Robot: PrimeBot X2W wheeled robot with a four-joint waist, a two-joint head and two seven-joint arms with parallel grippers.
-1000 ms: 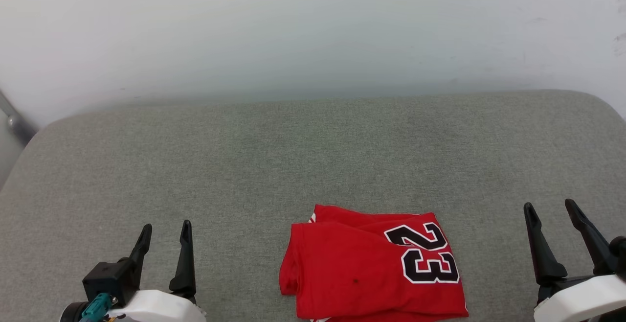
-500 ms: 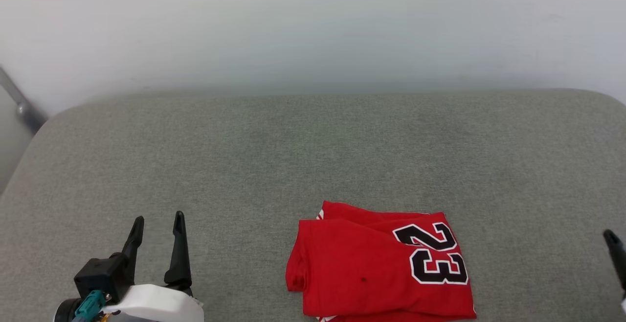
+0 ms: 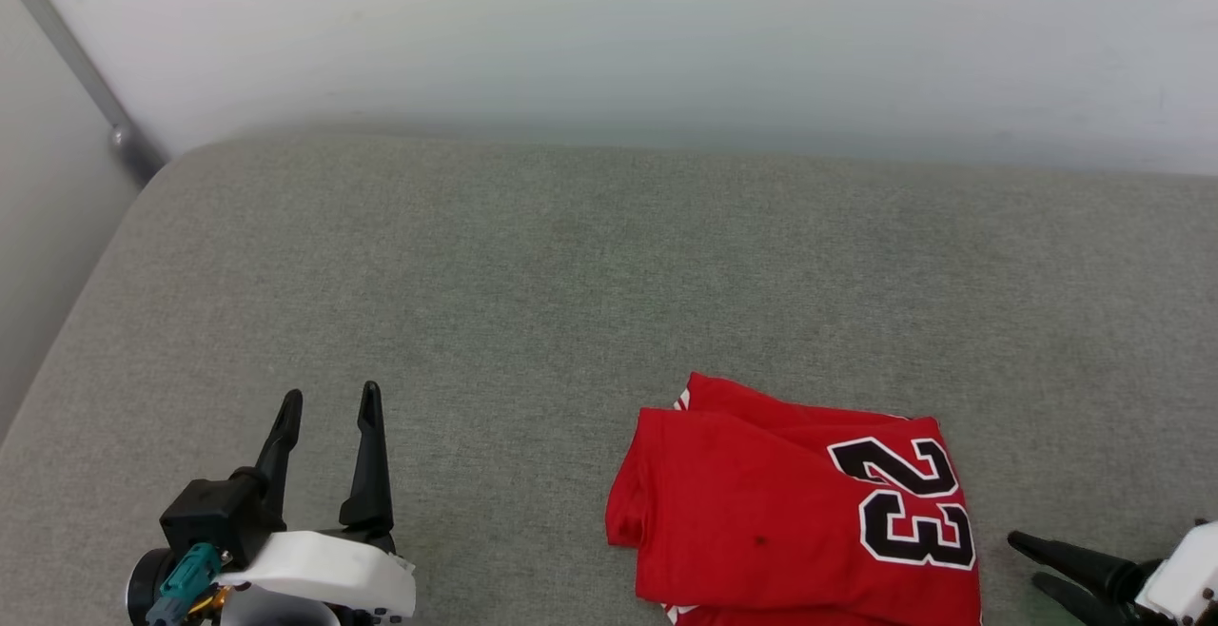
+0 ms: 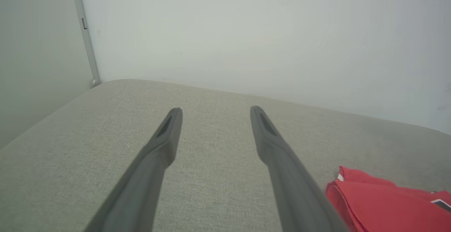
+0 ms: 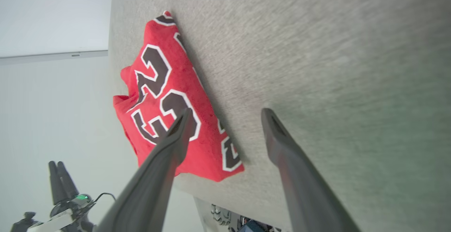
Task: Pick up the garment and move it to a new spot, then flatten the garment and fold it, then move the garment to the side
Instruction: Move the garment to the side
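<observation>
The garment is a red jersey folded into a rough rectangle, with a black "23" outlined in white on top, lying near the front edge of the grey cushion. It also shows in the right wrist view and at the lower right of the left wrist view. My left gripper stands open at the lower left, well left of the garment, with nothing between its fingers. My right gripper lies low at the lower right, open, its fingers pointing left toward the garment's right edge and a little apart from it.
A pale wall rises behind the cushion. A grey metal post runs down in the far left corner. The cushion's left edge drops off beside it. Bare grey fabric stretches behind and left of the garment.
The head camera has swung left, shifting the whole scene right. My right gripper has dropped and turned from fingers-up to pointing left at the garment's right edge. The garment lies as before.
</observation>
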